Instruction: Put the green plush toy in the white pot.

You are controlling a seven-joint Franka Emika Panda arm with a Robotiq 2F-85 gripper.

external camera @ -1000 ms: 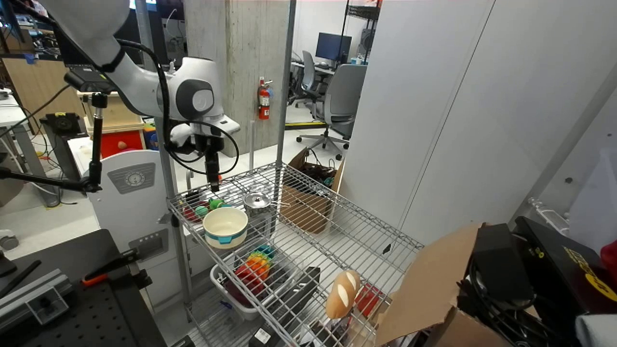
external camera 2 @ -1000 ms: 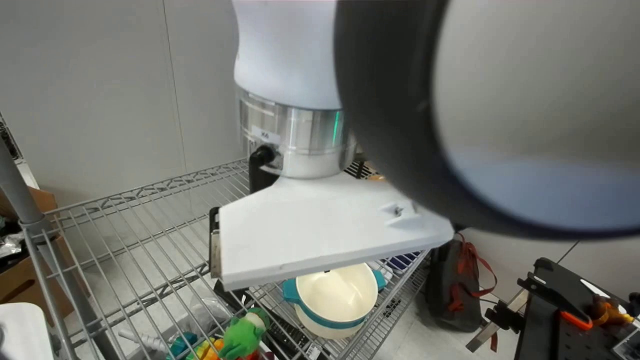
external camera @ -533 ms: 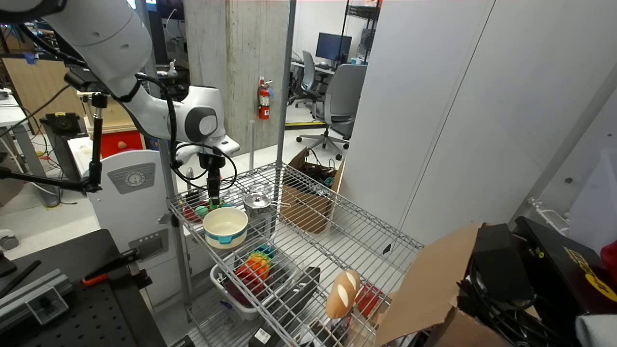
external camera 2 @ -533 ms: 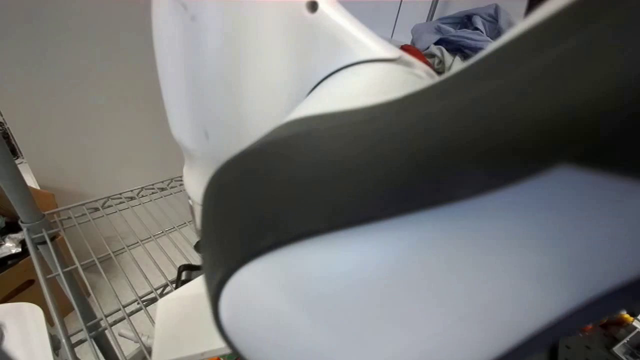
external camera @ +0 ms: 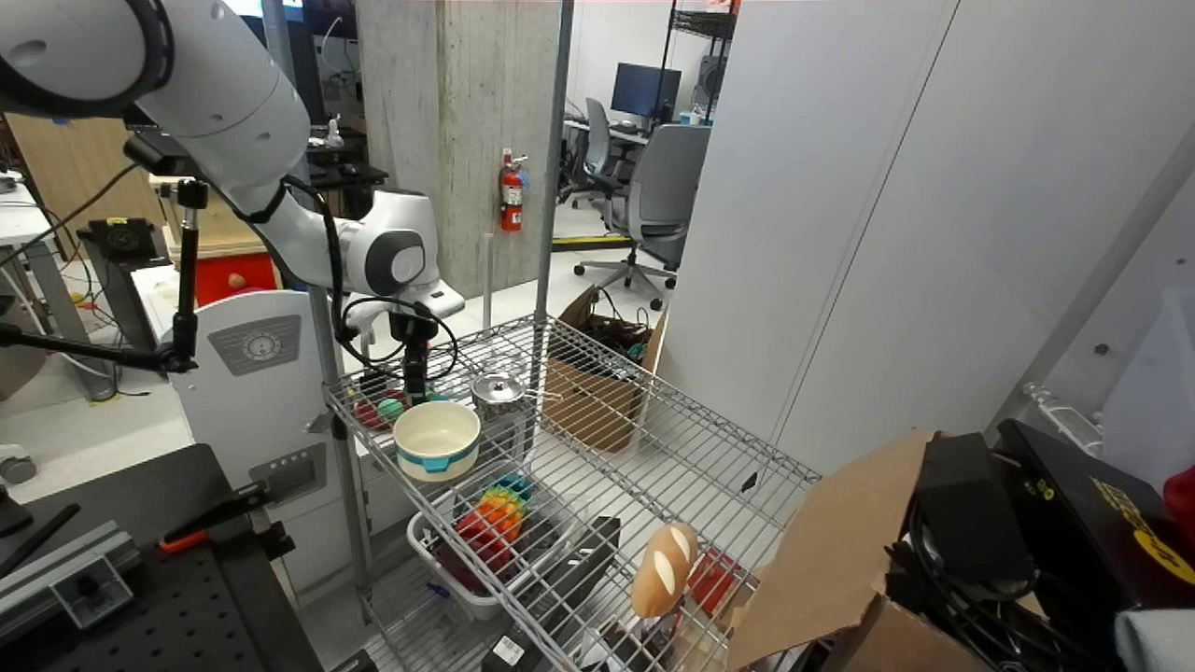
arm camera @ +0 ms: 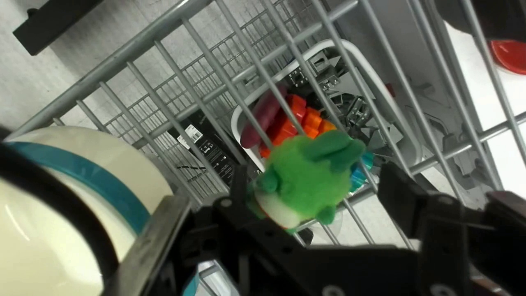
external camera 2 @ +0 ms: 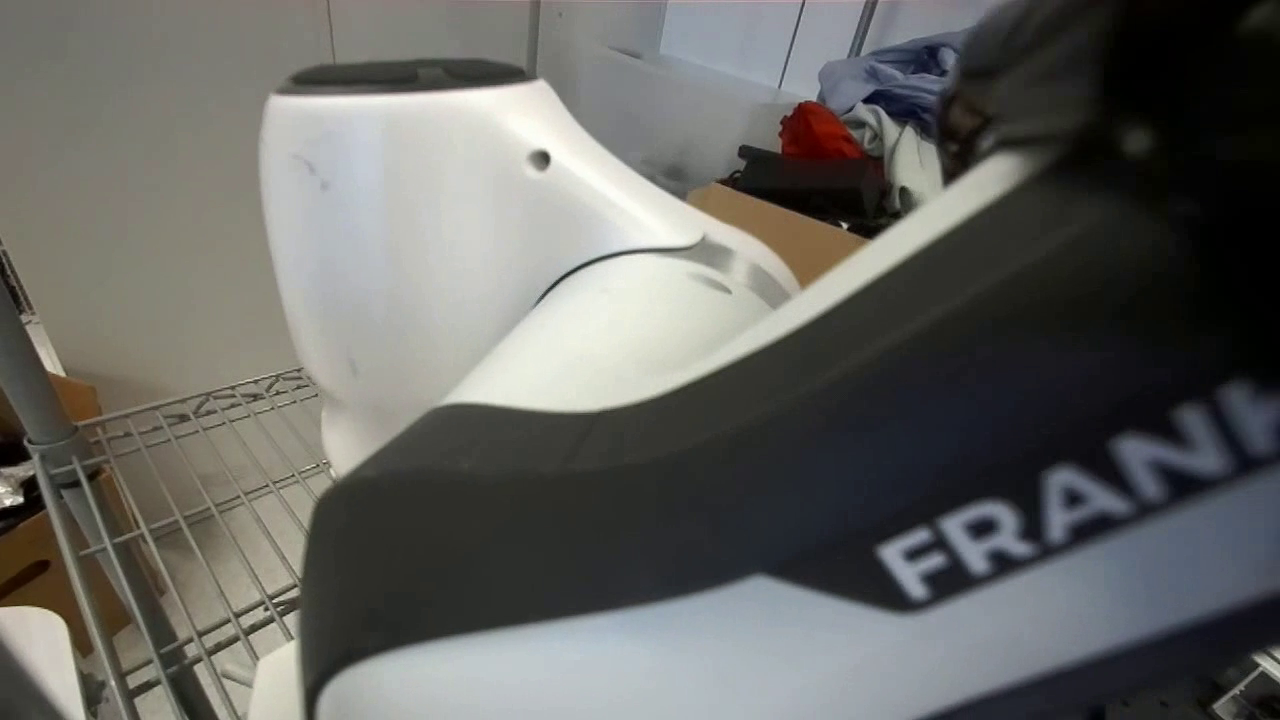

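The green plush toy [arm camera: 308, 176] lies on the wire shelf [arm camera: 119, 59] in the wrist view. My gripper [arm camera: 314, 181] is open, with the toy showing between its fingers. The toy is close to the left finger, with a gap to the right one; contact is unclear. In an exterior view the gripper [external camera: 414, 397] points down just behind the white pot, and the toy is mostly hidden there. The white pot [external camera: 431, 473] has a teal band and looks empty. It shows at the left of the wrist view [arm camera: 119, 160]. The arm hides pot, toy and gripper in an exterior view.
A small lidded metal pot [external camera: 498, 390] stands beside the white pot. A shelf post [external camera: 551, 187] rises behind, and another [external camera: 347, 457] stands near. Toy bread [external camera: 664, 569] lies at the shelf's near end. A white bin [arm camera: 349, 47] with toys sits below the shelf.
The arm has come down, lowering the gripper from above the toy to behind the white pot's rim. The arm now blocks the pot and toy in an exterior view.
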